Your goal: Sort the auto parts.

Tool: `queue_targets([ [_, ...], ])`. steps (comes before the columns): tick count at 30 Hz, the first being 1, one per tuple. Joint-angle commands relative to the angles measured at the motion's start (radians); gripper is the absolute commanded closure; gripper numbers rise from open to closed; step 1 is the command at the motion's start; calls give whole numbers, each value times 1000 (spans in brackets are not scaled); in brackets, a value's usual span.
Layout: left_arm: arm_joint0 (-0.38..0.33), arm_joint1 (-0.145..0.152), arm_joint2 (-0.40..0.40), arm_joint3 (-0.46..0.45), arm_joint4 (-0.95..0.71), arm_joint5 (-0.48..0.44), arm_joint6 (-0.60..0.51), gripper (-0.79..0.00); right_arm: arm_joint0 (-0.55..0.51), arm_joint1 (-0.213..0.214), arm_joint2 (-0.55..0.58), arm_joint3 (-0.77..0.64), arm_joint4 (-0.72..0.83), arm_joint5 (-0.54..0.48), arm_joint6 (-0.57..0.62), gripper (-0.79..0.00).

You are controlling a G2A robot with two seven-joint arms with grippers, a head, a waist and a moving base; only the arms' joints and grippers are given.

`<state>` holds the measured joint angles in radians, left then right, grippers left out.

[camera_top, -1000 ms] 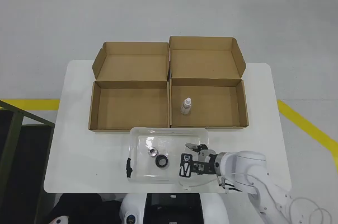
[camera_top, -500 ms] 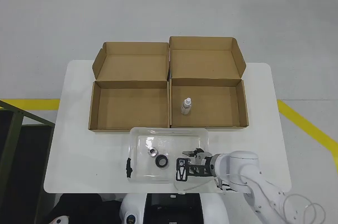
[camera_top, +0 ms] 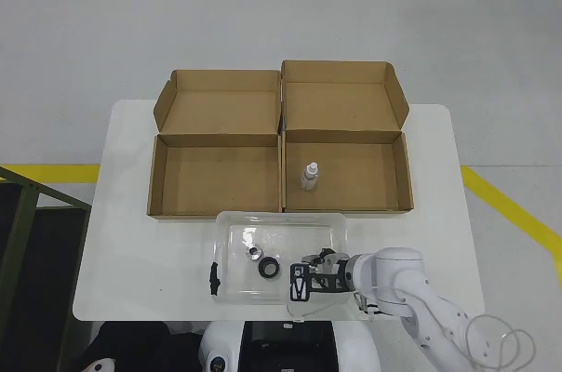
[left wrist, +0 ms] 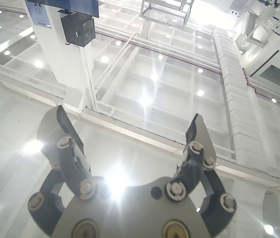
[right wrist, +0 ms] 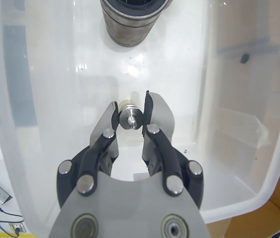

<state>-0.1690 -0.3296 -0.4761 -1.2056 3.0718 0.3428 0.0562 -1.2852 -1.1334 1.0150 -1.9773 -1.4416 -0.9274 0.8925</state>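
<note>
My right gripper (right wrist: 130,115) is low inside the clear plastic bin (right wrist: 231,134), shut on a small metal part (right wrist: 129,119) with a cream tip that rests on the bin floor. Just beyond it stands a steel linear bearing (right wrist: 132,8) with a black bore. From above, the right gripper (camera_top: 299,281) is in the bin's (camera_top: 233,221) front right part, with the bearing (camera_top: 269,269) to its left and another small metal piece (camera_top: 254,251) behind that. A small white part (camera_top: 309,176) stands in the right cardboard box (camera_top: 404,177). My left gripper (left wrist: 128,115) is open, pointing at the ceiling.
An empty left cardboard box (camera_top: 155,177) sits beside the right one, both behind the bin with lids folded back. A black clip (camera_top: 213,276) is on the bin's left end. Bare white table (camera_top: 141,251) lies left of the bin.
My right gripper has shifted a little to the left inside the bin, closer to the bearing. Nothing else has moved.
</note>
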Motion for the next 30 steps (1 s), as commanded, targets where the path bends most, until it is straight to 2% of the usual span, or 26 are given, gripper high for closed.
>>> queue_targets([
  [1, 0, 0, 0, 0, 0, 0, 0, -785, 4, 1, -3, -8, 3, 0, -1, 0],
  [9, 0, 0, 0, 0, 0, 0, 0, -785, 0, 10, 15, -93, 24, 23, -23, 0],
  [13, 0, 0, 0, 0, 0, 0, 0, -785, -9, 14, 45, -127, 4, 75, -92, 0],
  [19, 0, 0, 0, 0, 0, 0, 0, -785, -44, 19, 94, -149, -35, 174, -258, 0],
  [25, 0, 0, 0, 0, 0, 0, 0, -785, -90, 17, 118, -132, -33, 301, -478, 0],
  [30, 0, 0, 0, 0, 0, 0, 0, -785, -99, 12, 112, -108, 8, 346, -661, 0],
])
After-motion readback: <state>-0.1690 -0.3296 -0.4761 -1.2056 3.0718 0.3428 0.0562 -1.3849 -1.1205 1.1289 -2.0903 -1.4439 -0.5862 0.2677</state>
